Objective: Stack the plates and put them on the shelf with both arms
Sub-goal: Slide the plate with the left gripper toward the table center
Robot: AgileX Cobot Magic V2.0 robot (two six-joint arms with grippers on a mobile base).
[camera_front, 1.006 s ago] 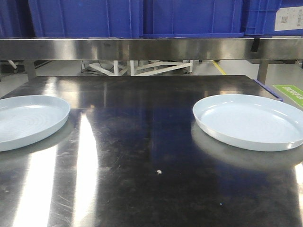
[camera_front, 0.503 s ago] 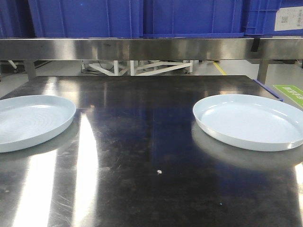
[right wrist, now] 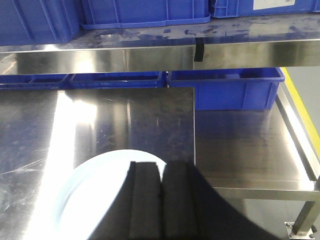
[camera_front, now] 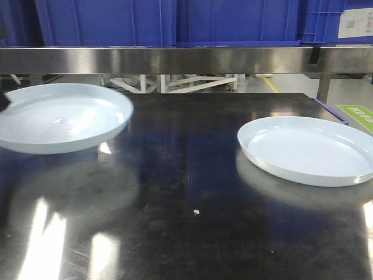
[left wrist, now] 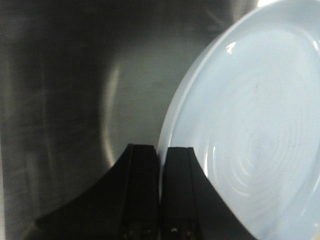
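Left fingers (left wrist: 147, 195) clenched on rim of one round pale-blue shallow plate (camera_front: 61, 116) — airborne, upper left | second pale-blue plate (camera_front: 309, 149) on steel table (camera_front: 186, 175), right | right fingers (right wrist: 147, 200) closed, empty | I judge stacking, shelving undone.

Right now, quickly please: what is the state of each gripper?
Left gripper: shut on the rim of the left plate, held in the air.
Right gripper: shut, holding nothing.

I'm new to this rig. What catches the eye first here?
The left plate hangs above the dark steel table, its rim pinched by the left gripper. The right plate lies flat on the table, and blue crates line the shelf above.
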